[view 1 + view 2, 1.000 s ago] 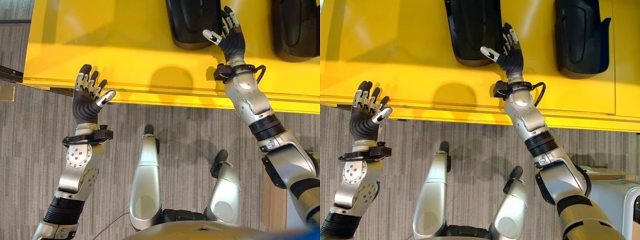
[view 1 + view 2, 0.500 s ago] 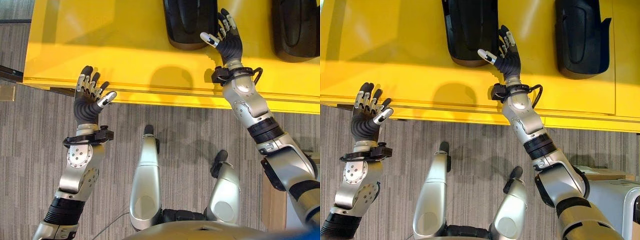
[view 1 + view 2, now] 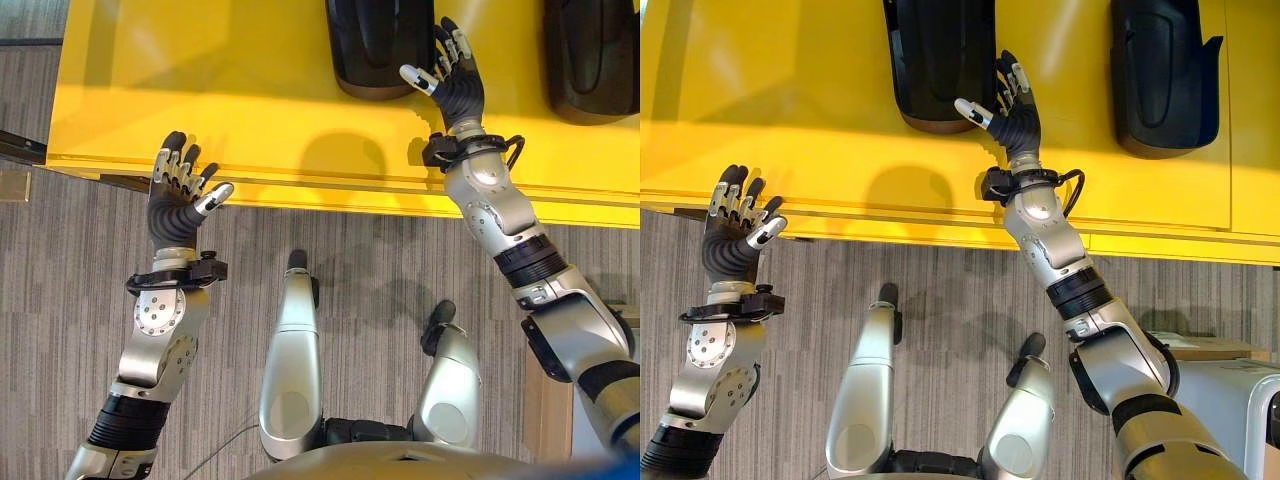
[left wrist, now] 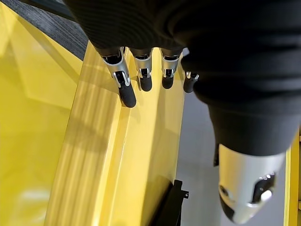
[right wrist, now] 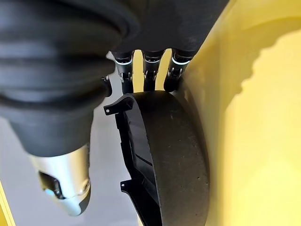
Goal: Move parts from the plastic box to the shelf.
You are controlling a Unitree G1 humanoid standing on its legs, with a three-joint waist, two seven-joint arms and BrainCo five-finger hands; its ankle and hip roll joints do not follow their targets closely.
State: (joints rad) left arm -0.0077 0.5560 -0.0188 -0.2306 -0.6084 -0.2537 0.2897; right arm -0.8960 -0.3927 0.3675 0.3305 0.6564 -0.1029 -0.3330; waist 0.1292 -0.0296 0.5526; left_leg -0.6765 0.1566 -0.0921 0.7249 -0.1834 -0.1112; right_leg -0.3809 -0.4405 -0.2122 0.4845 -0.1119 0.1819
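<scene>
Right hand (image 3: pixel 452 72), fingers spread, reaches beside a black moulded part (image 3: pixel 378 45) on the yellow surface (image 3: pixel 200 90), likely to grasp it; left hand (image 3: pixel 180 195) waits with relaxed, parted fingers at the edge.

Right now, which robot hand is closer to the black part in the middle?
The right hand. It sits right beside the black part, fingers open at its edge. The left hand is far off at the yellow shelf's front edge.

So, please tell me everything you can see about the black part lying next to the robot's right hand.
The glossy black moulded plastic part is long with a rounded near end, and lies flat on the yellow surface, running away from the robot. The right wrist view shows a smooth curved outer shell and a ribbed, hollow inner side with small tabs. The right hand is open beside its near end; contact cannot be judged. A second similar black part lies apart, further right.
</scene>
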